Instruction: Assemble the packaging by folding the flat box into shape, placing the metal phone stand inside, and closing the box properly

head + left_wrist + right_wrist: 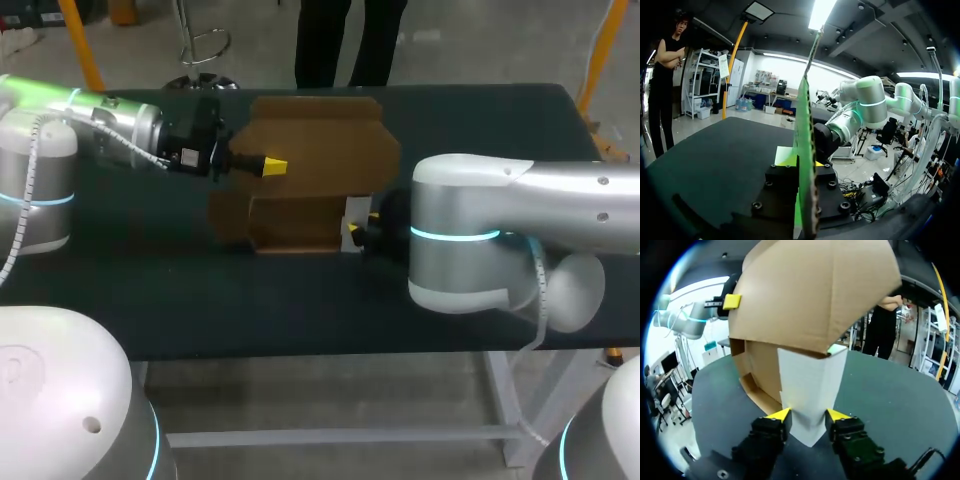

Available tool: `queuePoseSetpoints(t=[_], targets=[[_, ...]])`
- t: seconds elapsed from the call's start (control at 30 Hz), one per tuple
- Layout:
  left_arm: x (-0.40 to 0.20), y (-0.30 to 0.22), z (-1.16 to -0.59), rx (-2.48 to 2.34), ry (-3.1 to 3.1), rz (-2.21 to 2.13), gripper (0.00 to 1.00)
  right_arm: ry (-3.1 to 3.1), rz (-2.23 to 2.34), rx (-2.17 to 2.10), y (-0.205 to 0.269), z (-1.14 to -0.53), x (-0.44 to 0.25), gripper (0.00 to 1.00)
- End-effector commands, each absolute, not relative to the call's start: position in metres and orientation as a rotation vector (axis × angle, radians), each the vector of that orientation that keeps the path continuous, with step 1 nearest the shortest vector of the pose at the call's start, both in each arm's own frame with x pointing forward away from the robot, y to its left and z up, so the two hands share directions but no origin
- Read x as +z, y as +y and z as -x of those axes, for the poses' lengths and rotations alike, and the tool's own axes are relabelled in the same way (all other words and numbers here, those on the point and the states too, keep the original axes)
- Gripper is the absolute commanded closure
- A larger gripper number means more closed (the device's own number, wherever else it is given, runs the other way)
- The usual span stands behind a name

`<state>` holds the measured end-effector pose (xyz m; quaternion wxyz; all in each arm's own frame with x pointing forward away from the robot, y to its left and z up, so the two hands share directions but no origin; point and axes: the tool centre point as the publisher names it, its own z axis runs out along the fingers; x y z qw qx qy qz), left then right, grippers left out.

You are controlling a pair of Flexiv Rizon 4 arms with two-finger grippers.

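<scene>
Because the cardboard box (300,215) looks light and easily creased, we grip near folds: left pincer (270,166) pinching its flap (320,125), right pincer (808,416) still part open around its white panel (812,385).

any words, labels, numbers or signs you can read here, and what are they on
Nothing here reads clearly.
A small white label on the left arm: too small and blurred to read.
The cardboard box: plain brown, no print visible.
The white piece between the right end effector fingers: blank.
</scene>
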<state>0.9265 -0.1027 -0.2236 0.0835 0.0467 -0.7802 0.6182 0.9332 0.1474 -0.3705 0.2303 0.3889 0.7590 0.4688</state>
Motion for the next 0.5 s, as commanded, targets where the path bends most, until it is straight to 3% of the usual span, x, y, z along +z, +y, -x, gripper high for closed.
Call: queuePoseSetpoints(t=[0.03,0.5], targets=[[-0.2273,-0.1061,-0.9261,1.841,-2.327,-0.135,1.00,1.899,-1.172,1.100,0.1580,-0.9372,-0.3733,0.53],[-0.2273,-0.1061,-0.9261,1.841,-2.327,-0.135,1.00,1.843,-1.239,1.083,0.1536,-0.9420,-0.3740,0.58]])
